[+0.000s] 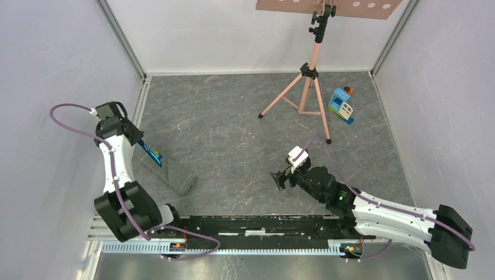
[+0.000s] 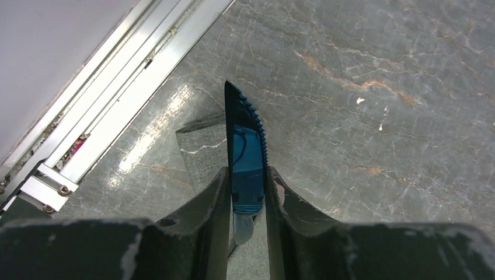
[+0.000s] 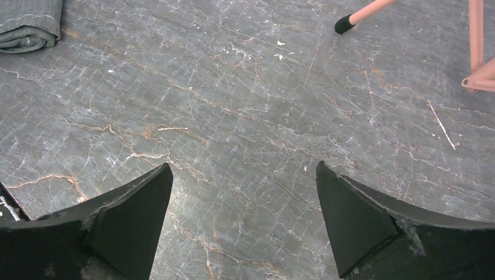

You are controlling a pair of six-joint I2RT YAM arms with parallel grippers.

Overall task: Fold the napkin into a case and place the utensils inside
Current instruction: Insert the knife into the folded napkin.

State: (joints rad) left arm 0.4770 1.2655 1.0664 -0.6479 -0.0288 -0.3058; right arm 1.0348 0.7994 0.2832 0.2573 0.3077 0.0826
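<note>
I've got the L gripper (image 2: pixel 247 173) clamped on a blue knife (image 2: pixel 246 137). In the L wrist view its toothed edge faces 3 o'clock and its tip points to 12. The napkin (image 2: pixel 201 144) is folded into a narrow strip at approx 9 o'clock on the worktop (image 1: pixel 233 116), and in the top view it runs from the L gripper toward 5 o'clock. The blade sits over the napkin's far end, w/ the tip past the cloth edge; I can't tell if it touches the cloth. The R gripper (image 3: pixel 242 178) is spread wide w/ nothing between its fingers, over bare worktop near centre and well apart from the napkin. I see a pink tripod (image 1: pixel 309 87) at 1 o'clock and a toy block house (image 1: pixel 341 105) at 2 o'clock.
</note>
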